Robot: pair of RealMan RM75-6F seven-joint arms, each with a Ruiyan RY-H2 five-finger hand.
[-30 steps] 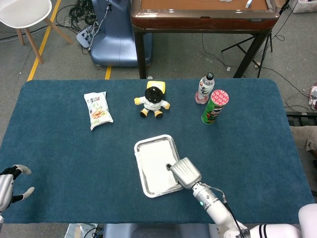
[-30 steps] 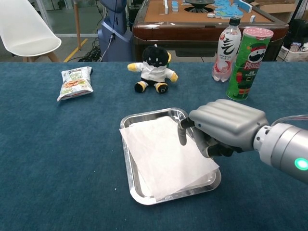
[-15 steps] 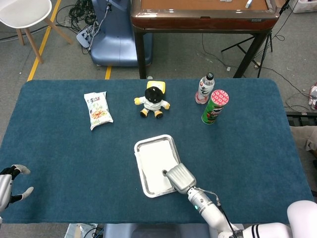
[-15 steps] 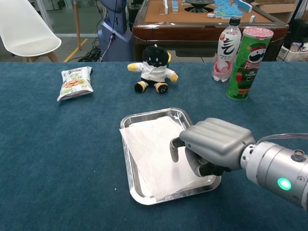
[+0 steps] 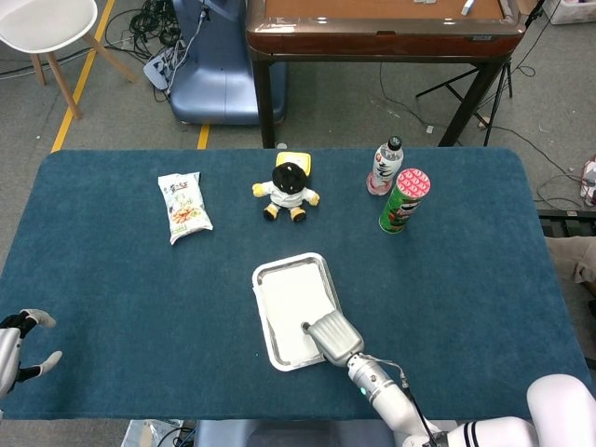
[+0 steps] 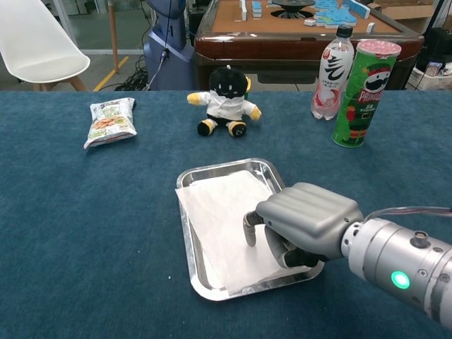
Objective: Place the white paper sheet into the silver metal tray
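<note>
The silver metal tray (image 5: 291, 260) (image 6: 227, 165) sits in the near middle of the blue table. The white paper sheet (image 5: 287, 300) (image 6: 220, 206) lies in it, its left edge riding over the tray's left rim. My right hand (image 5: 331, 336) (image 6: 305, 224) is over the tray's near right part, fingers curled in, one fingertip (image 6: 248, 235) pointing down onto the sheet. It hides the sheet's near right corner. My left hand (image 5: 17, 346) hangs at the table's near left edge, fingers apart, holding nothing; only the head view shows it.
A snack bag (image 5: 183, 206) (image 6: 108, 120) lies at far left. A plush toy (image 5: 288, 187) (image 6: 226, 100) sits behind the tray. A drink bottle (image 5: 385, 166) (image 6: 333, 73) and a green chip can (image 5: 403, 200) (image 6: 363, 92) stand at far right.
My right hand has slid toward the near left across the sheet and sits lower over the tray. The sheet's near right part now lies flatter. The left hand has barely moved.
</note>
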